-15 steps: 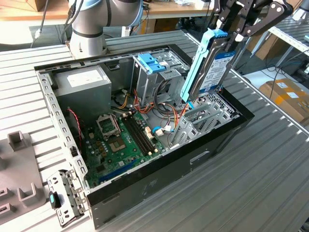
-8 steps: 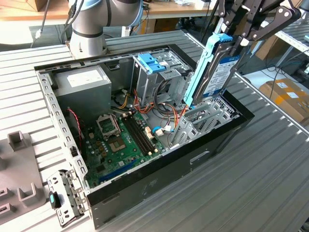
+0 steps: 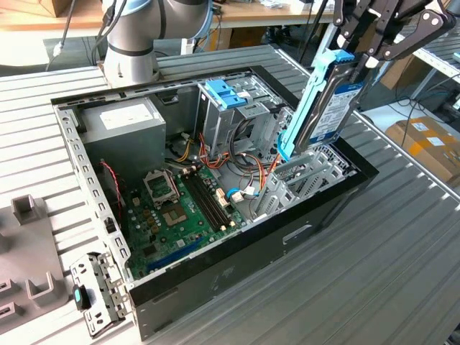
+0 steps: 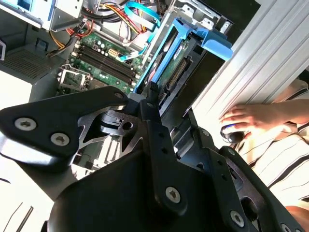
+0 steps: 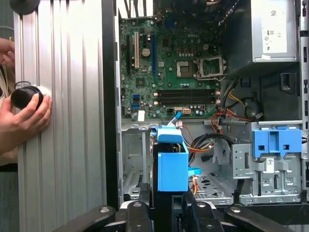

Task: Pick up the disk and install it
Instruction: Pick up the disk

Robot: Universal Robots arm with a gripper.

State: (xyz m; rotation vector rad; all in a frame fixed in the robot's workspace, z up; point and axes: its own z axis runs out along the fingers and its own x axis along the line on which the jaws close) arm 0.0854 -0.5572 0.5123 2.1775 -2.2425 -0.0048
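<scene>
Closest to the lens, at the exterior view's left, you have a loose metal bracket (image 3: 100, 295) just beside the corner of the open computer case (image 3: 237, 266). A grey moulded fixture (image 3: 29, 269) lies further left on the ribbed table (image 3: 402, 273).

Inside the case, going rightward, sit:
- the power supply (image 3: 122, 122) at the far left corner
- the motherboard (image 3: 180, 208) flat on the floor
- a tangle of orange and red cables (image 3: 251, 162)
- the grey metal cage (image 3: 248, 118), topped by its blue latch (image 3: 226, 92)

At the case's right end the disk (image 3: 327, 108) stands nearly upright. Its long axis runs up and down and its top leans toward the exterior view's right. The light-blue carrier edge faces the cage. Its lower end is at the mouth of the drive bay (image 3: 309, 169); you cannot tell whether they touch.

Your gripper (image 3: 357, 56) is clamped on the disk's upper end, with the fingers closed against it.

In the first wrist view, a person's hand (image 5: 24, 113) cups a black round object (image 5: 24, 96) on the table outside the case wall.
</scene>
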